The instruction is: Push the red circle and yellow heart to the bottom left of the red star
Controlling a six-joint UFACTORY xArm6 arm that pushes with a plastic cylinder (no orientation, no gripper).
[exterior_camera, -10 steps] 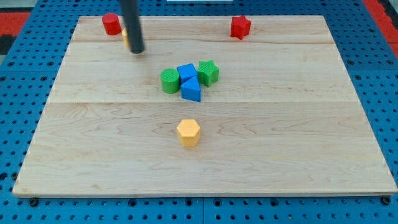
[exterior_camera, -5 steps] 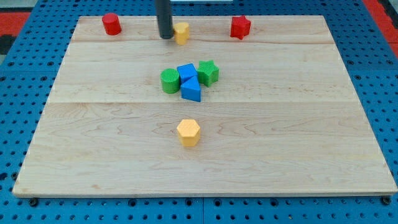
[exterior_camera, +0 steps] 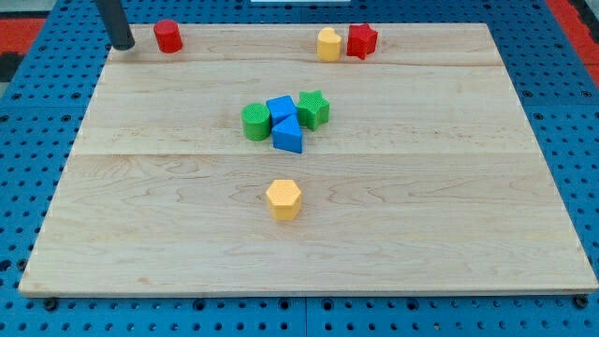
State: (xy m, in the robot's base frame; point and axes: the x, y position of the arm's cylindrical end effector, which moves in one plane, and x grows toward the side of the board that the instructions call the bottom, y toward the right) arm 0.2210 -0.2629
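The red circle (exterior_camera: pixel 168 36) stands near the board's top left corner. The yellow heart (exterior_camera: pixel 328 44) sits at the view's top, touching or almost touching the left side of the red star (exterior_camera: pixel 361 40). My tip (exterior_camera: pixel 123 44) is at the top left corner of the board, a short way left of the red circle and apart from it. It is far left of the yellow heart and the red star.
A cluster at the board's middle holds a green circle (exterior_camera: pixel 255 122), a blue cube (exterior_camera: pixel 280 109), a blue triangle (exterior_camera: pixel 287 135) and a green star (exterior_camera: pixel 314 108). A yellow hexagon (exterior_camera: pixel 284 198) lies below them. The wooden board (exterior_camera: pixel 468 187) rests on blue pegboard.
The yellow heart has slid right along the top edge to beside the red star. My tip has swung back left, past the red circle, to the top left corner.
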